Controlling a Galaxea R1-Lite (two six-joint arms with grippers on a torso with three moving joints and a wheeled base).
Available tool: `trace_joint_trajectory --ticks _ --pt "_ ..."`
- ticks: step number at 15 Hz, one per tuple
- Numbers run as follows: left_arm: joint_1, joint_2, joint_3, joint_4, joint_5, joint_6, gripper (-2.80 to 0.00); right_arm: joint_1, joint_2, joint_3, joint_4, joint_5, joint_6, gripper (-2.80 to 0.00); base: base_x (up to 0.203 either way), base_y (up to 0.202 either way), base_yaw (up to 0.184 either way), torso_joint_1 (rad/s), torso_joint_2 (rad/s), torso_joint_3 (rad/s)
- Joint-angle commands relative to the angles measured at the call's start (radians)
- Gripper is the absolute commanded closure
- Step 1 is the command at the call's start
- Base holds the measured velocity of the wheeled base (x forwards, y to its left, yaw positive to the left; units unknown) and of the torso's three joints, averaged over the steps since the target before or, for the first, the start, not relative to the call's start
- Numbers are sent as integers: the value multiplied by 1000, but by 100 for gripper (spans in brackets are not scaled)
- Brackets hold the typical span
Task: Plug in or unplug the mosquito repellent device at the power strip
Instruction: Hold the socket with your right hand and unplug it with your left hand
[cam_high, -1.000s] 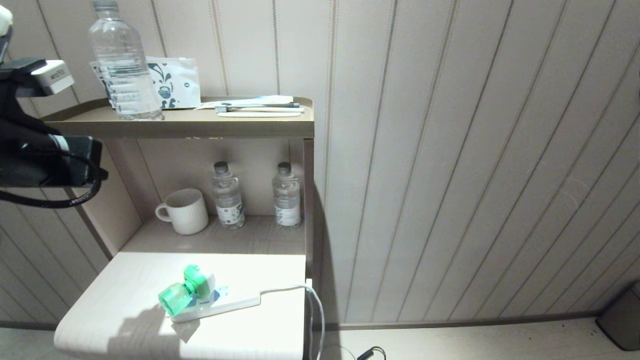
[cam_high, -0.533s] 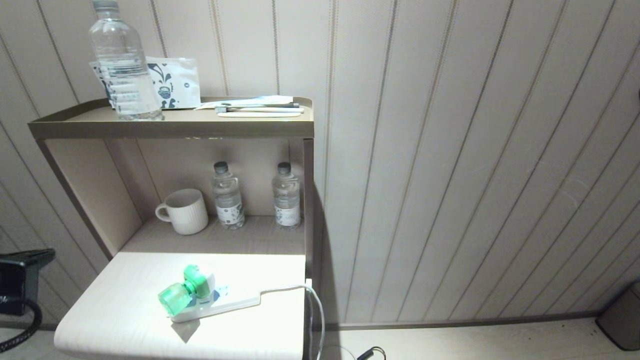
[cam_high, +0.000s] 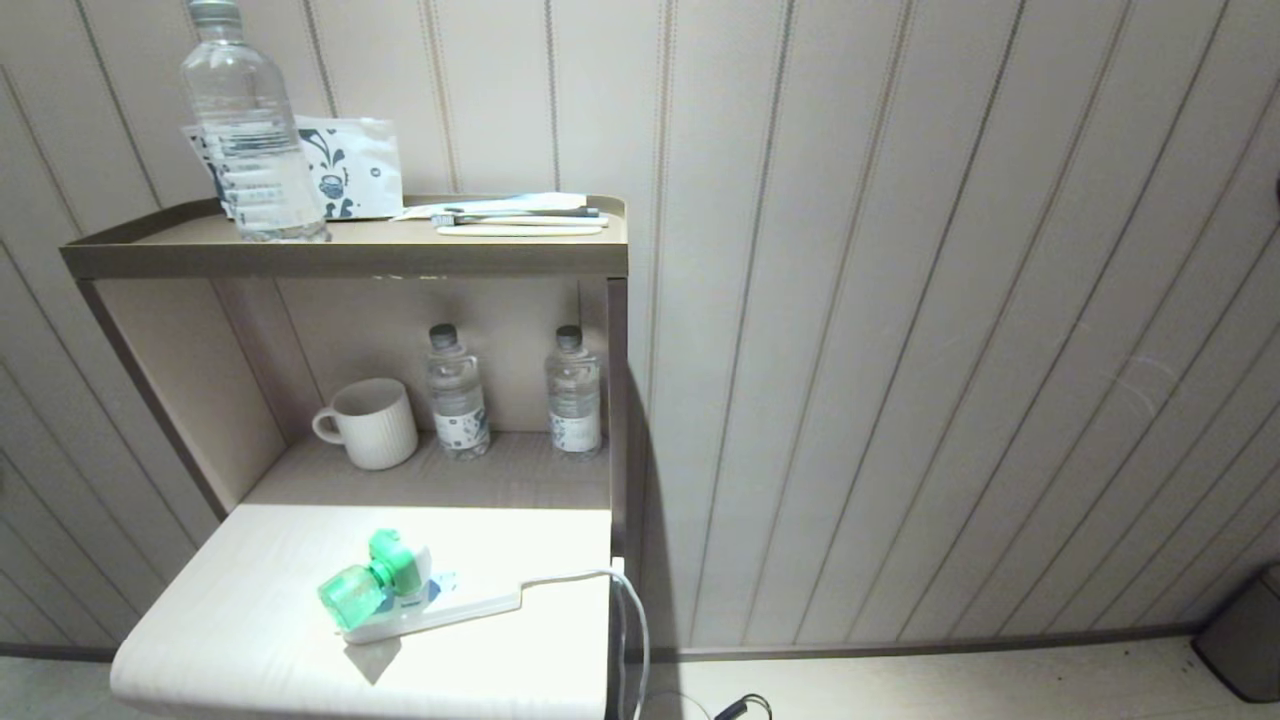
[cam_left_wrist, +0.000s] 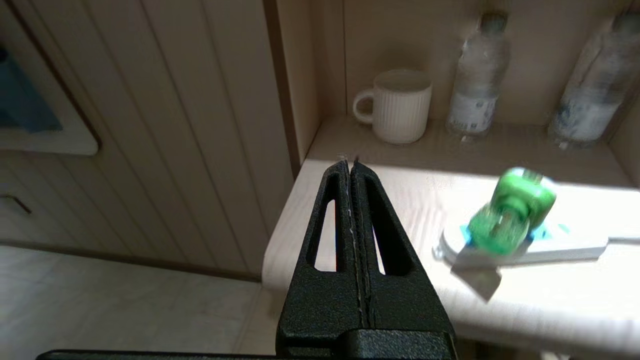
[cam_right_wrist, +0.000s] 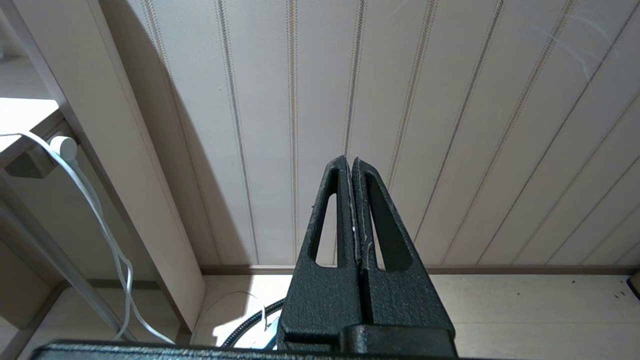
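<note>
The mosquito repellent device (cam_high: 372, 580) sits on the power strip (cam_high: 455, 610), at the strip's left end in the head view, w/ its green bottle leaning toward the front-left. It looks plugged in, but the prongs are hidden, so I cannot confirm this. The power strip lies near the front of the white table (cam_high: 220, 630), and its white cord (cam_high: 625, 610) goes over the table's right edge and down to the floor.

Neither arm shows in the head view. The left gripper (cam_left_wrist: 350, 162) is seen only in the left wrist view: its fingers (cam_left_wrist: 335, 210) are pressed together and hold nothing. It hangs off the table's left front corner, apart from the device, which is blurred in that view. The right gripper (cam_right_wrist: 349, 160) faces the panelled wall (cam_right_wrist: 450, 125), right of the furniture, low near the floor; its fingers are also together, nothing between them.

Behind the table, on the lower shelf, stand a ribbed white mug (cam_high: 368, 423) and 2 small water bottles (cam_high: 456, 392). On the top shelf (cam_high: 350, 255) stand a big water bottle (cam_high: 248, 125), a printed packet (cam_high: 355, 165) behind it, and a toothbrush (cam_high: 515, 215) w/ some flat white items.
</note>
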Motion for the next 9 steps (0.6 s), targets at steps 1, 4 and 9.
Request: trace_joint_trajectory --ticks 1,4,9 --pt "-4 -218 95 36 3 5 0 0 0 0 0 0 0 0 0 0 0 0 0 0" --pt "-9 -398 271 47 -31 40 0 -1 0 0 0 -2 0 0 0 0 0 0 0 0" --pt "-11 -401 301 -2 -205 0 0 1 0 0 0 -2 0 0 0 0 0 0 0 0"
